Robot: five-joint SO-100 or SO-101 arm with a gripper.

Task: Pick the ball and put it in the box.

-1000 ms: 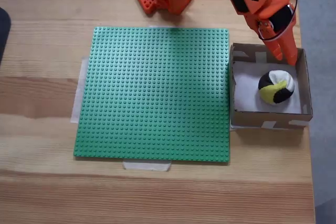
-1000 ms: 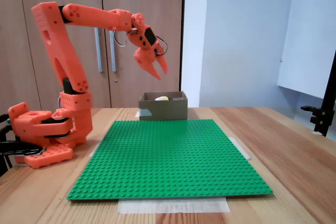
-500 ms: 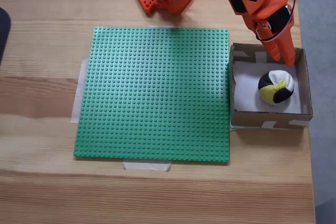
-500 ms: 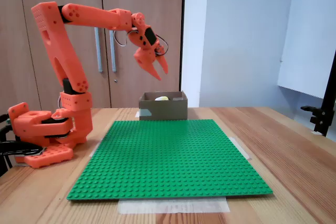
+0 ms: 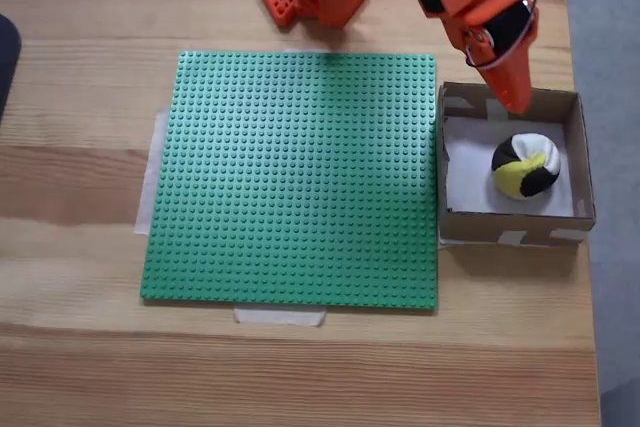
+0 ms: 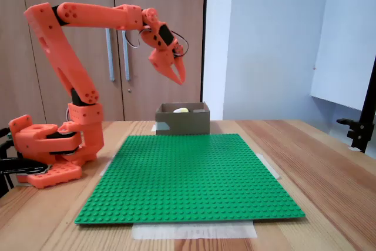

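In a fixed view from above, the ball (image 5: 525,166) is seen resting inside the box (image 5: 582,159), toward 3 o'clock. The gripper (image 5: 513,97) is held above the box's 12 o'clock wall, fingers (image 6: 177,74) nearly closed, nothing held.

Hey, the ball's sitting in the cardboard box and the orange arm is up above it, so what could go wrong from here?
Little seems at risk. The yellow, black and white ball lies inside the shallow brown cardboard box, apart from the orange gripper, which hangs above the box's far wall. If the arm dipped there, it might clip that rim and shove the light box. The walls are low, so a knock could roll the ball out.
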